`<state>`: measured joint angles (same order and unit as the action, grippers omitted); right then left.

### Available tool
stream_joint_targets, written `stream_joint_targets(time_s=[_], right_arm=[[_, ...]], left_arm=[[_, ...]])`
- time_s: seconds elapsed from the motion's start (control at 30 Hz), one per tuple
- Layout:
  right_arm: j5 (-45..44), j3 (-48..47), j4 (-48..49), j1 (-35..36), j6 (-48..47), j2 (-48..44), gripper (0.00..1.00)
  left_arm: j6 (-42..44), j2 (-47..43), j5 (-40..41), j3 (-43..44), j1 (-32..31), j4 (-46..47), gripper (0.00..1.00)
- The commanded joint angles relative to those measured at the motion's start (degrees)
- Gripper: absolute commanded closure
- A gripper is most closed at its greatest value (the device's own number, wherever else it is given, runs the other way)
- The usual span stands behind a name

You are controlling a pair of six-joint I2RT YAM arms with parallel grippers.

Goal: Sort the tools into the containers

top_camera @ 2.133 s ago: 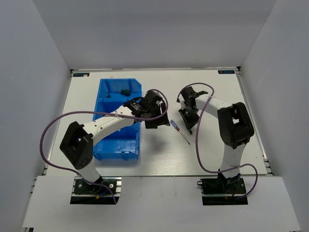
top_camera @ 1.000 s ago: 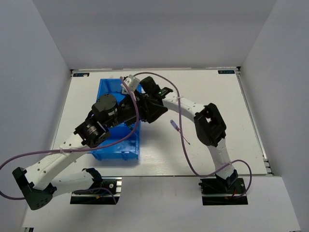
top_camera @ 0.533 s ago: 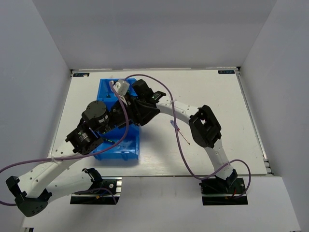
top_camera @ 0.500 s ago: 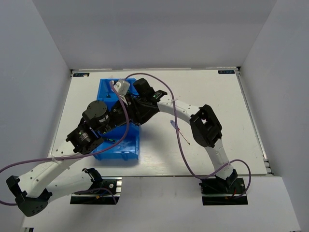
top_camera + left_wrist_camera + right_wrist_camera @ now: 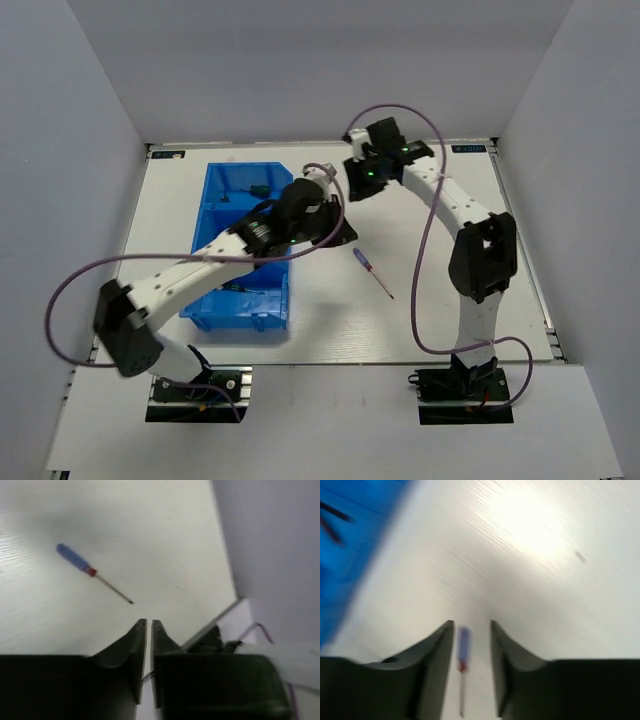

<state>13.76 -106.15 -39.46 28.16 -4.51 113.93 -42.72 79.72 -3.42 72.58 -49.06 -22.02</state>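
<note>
A thin blue-handled screwdriver (image 5: pixel 368 268) lies alone on the white table, right of the blue bin (image 5: pixel 213 310). It also shows in the left wrist view (image 5: pixel 76 561) and, blurred, in the right wrist view (image 5: pixel 463 643). My left gripper (image 5: pixel 335 230) is shut and empty, just right of the bin and up-left of the screwdriver; its jaws (image 5: pixel 149 622) stand almost touching. My right gripper (image 5: pixel 360 183) is open and empty, raised over the back middle of the table, and its view frames the screwdriver between its jaws (image 5: pixel 471 624). The bin holds small tools (image 5: pixel 258 190).
The bin's edge (image 5: pixel 345 555) shows at the left of the right wrist view. A green-handled tool (image 5: pixel 243 288) lies in the bin's near compartment. Purple cables loop off both arms. Grey walls close in the table at back and sides.
Both arms have left the bin. The right gripper has swung to the back middle of the table and the left gripper to the bin's right side. The screwdriver has not moved.
</note>
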Motion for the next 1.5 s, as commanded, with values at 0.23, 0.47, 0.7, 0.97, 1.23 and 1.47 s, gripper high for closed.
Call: stream_joint_targets(time_s=[0.23, 0.47, 0.7, 0.97, 1.23, 1.47], right_arm=[[-8.05, 19.12, -13.27, -16.11, 0.03, -15.57, 0.51], [-3.04, 30.56, -9.67, -21.47, 1.09, -24.72, 0.52], [2.31, 35.22, -8.7, -24.82, 1.52, -27.27, 0.54], [6.54, 38.47, -7.91, -26.32, 2.32, -28.67, 0.54], [7.51, 42.86, -6.15, -27.55, 2.05, -31.75, 0.54], [9.09, 43.57, -5.54, -29.29, 3.11, -32.1, 0.54]], left_arm=[[-21.69, 36.34, 11.87, 39.61, -2.53, -37.62, 0.4], [-25.64, 50.18, 11.94, 49.61, -3.68, -44.69, 0.4], [-27.24, 52.2, 14.23, 51.0, -3.68, -47.5, 0.41], [-27.77, 58.35, 17.31, 56.0, -3.68, -46.28, 0.4], [-27.77, 62.21, 17.92, 56.89, -3.68, -45.47, 0.4], [-27.77, 61.44, 17.92, 53.91, -3.68, -46.01, 0.96]])
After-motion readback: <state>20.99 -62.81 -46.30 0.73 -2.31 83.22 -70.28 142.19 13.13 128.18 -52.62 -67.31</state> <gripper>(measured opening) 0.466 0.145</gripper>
